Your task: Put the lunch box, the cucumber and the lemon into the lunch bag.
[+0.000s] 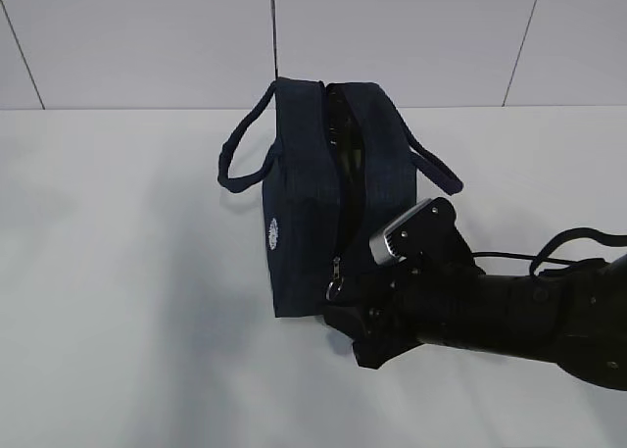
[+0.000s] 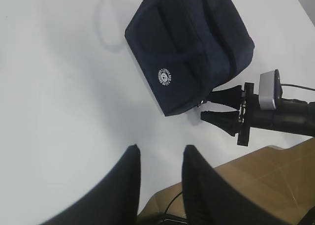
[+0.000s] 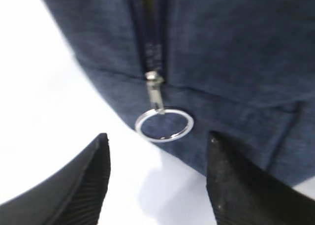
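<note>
Left gripper (image 2: pixel 160 180): fingers parted, holding nothing, hanging well apart from the lunch bag (image 1: pixel 323 188). Bag upright mid-table, soft fabric, probably light and easily deformed; zipper partly open on top, contents too dark to identify. Best hold: metal ring pull (image 3: pixel 164 125). Right gripper (image 3: pixel 157 178): fingers spread, empty, just beside the ring.

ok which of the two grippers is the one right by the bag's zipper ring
The right gripper: its open fingers straddle the zipper ring at the lunch bag's end. The left gripper hangs well away over bare table.
</note>
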Controlling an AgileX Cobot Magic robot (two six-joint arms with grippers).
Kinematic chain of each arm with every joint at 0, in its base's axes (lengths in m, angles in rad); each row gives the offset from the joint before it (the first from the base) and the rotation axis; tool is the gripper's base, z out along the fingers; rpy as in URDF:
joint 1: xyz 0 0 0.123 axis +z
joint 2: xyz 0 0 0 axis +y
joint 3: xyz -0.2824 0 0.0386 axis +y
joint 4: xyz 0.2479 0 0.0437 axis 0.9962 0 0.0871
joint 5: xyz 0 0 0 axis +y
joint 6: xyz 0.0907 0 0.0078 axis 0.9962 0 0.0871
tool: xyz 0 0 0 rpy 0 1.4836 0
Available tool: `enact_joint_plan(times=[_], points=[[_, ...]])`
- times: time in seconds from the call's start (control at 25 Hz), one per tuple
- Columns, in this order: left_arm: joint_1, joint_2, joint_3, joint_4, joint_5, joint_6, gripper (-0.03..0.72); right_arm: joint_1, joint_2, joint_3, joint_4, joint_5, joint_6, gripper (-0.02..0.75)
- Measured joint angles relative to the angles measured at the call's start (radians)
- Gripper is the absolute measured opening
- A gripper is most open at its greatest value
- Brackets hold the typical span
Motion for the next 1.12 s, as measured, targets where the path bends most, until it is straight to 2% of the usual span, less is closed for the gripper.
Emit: enact_joint_plan(times=[0.48,1.12], points=[[0.000,0.000,0.000,0.000,-0.002,0.000,0.208,0.000,0.063,-0.002,-0.016,-0.055,0.000,0.466],[0.000,0.000,0.000,0.000,-0.005,0.000,0.208,0.000,0.125,-0.061,0.035,-0.140,0.000,0.467]])
